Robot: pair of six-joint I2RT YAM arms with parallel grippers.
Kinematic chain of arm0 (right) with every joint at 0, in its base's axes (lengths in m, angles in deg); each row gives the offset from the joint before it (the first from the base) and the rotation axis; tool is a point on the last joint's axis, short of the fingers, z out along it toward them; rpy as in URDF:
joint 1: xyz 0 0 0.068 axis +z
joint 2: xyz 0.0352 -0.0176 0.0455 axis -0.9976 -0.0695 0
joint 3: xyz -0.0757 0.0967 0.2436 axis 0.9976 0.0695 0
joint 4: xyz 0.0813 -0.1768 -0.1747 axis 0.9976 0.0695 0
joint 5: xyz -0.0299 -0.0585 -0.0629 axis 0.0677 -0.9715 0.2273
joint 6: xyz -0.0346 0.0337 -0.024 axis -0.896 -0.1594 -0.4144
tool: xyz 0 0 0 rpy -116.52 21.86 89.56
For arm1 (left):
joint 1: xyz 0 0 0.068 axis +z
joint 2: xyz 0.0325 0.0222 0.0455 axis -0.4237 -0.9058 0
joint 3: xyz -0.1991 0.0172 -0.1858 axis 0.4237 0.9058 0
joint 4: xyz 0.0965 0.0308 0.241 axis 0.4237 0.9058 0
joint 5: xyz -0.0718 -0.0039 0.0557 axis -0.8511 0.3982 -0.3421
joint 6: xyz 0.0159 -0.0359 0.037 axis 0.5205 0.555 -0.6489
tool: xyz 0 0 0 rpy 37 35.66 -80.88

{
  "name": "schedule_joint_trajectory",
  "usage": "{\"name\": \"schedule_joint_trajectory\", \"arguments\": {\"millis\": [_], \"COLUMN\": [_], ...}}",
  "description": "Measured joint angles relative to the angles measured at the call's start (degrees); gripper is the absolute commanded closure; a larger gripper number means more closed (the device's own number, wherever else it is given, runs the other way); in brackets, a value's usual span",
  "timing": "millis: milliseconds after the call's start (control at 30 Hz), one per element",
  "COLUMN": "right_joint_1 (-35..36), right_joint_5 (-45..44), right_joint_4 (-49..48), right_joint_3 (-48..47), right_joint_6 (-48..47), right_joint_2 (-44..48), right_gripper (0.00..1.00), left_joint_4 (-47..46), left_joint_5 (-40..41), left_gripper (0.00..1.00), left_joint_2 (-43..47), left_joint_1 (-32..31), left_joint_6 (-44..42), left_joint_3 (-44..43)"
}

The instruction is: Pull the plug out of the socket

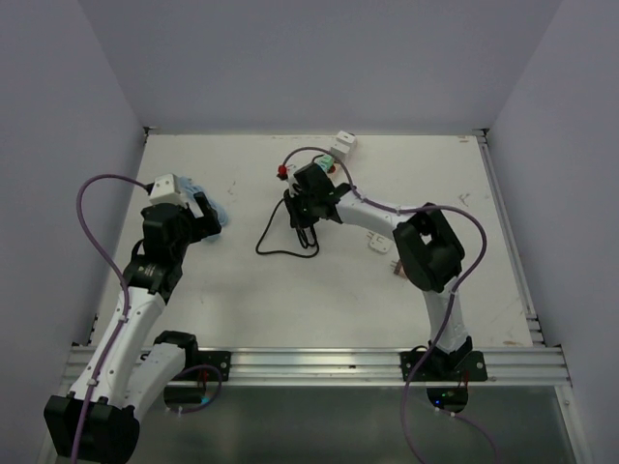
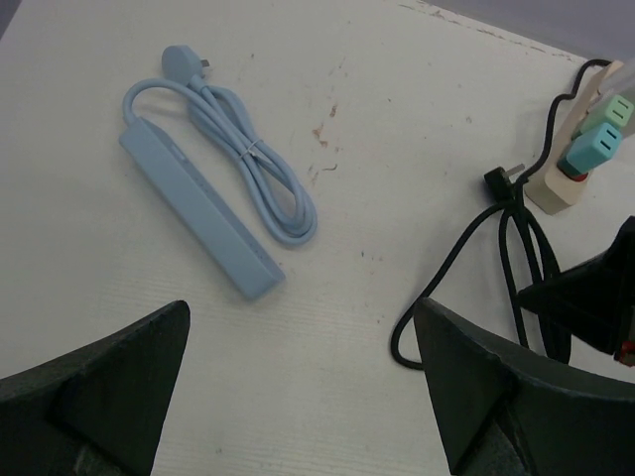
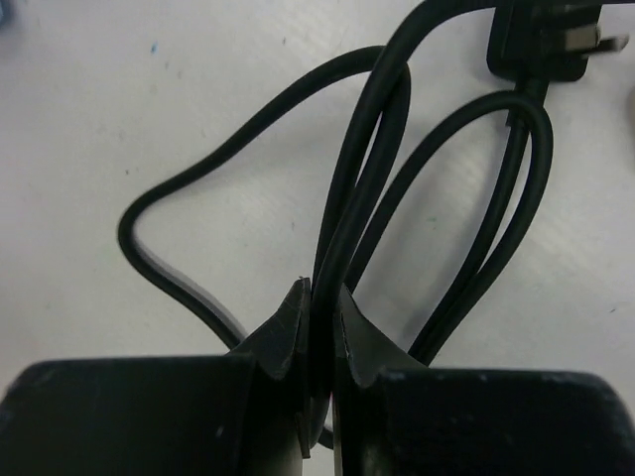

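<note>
The right gripper (image 3: 317,297) is clamped on a loop of the black cord (image 3: 342,188) at lower centre of its wrist view, and the black plug (image 3: 544,45) lies at upper right. The left gripper (image 2: 303,312) gapes wide and holds nothing. The beige socket (image 2: 556,188) lies at that view's right edge with teal plugs (image 2: 595,147) seated in it.

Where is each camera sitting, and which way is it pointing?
Top: above, behind the arms, looking down at the table; left arm, right arm show.
Left wrist: on the left arm, facing blue strip and socket; open left hand below.
Right wrist: close over the cord; right hand shut on it.
Wrist views share the cord.
</note>
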State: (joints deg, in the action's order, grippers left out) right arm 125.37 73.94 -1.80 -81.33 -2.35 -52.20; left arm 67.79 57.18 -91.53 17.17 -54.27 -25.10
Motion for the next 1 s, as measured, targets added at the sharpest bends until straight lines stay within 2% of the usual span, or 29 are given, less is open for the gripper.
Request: {"name": "schedule_joint_trajectory", "arguments": {"millis": [67,133,167,233,267,367,467,567,700,867,1000], "right_joint_1": [1.9,3.8,4.8,6.8,7.7,9.7,10.3,9.9,8.0,1.4,-2.6], "right_joint_5": [-2.0,-4.0,-5.0,-6.3,-6.7,-8.1,-11.2,-17.9,-29.3,-35.8,-38.5], "right_joint_4": [0.3,0.4,0.7,1.3,1.6,2.6,4.2,5.7,6.7,7.0,7.4], "right_joint_3": [2.1,3.2,3.5,3.8,3.8,3.8,3.6,1.7,-3.4,-5.4,-8.1], "right_joint_6": [1.3,2.5,3.2,4.6,5.1,6.4,7.4,8.5,12.9,20.2,23.5], "right_joint_2": [0.0,0.0,0.0,0.0,0.0,0.9,3.4,6.2,8.3,7.6,2.6], "right_gripper": [0.98,0.83,0.67,0.54,0.43,0.26,0.22,0.20,0.22,0.22,0.20], "left_joint_4": [0.0,0.0,0.0,0.0,0.0,0.0,0.0,0.0,0.0,0.0,0.0], "left_joint_5": [0.0,0.0,0.0,0.0,0.0,-0.2,-0.2,-0.2,-0.2,-0.4,-0.5], "left_gripper": [0.02,0.02,0.02,0.02,0.02,0.02,0.02,0.02,0.02,0.02,0.02], "left_joint_2": [0.1,0.3,0.4,0.6,0.7,0.7,0.7,0.7,0.9,1.2,1.2], "left_joint_1": [0.0,0.0,0.0,0.0,0.0,0.0,0.0,0.0,0.0,0.0,0.0], "left_joint_6": [0.0,0.0,0.0,0.0,0.0,0.0,0.0,0.0,0.0,0.0,0.0], "left_joint_3": [0.0,0.0,0.0,0.0,0.0,0.0,0.0,0.0,0.0,0.0,0.0]}}
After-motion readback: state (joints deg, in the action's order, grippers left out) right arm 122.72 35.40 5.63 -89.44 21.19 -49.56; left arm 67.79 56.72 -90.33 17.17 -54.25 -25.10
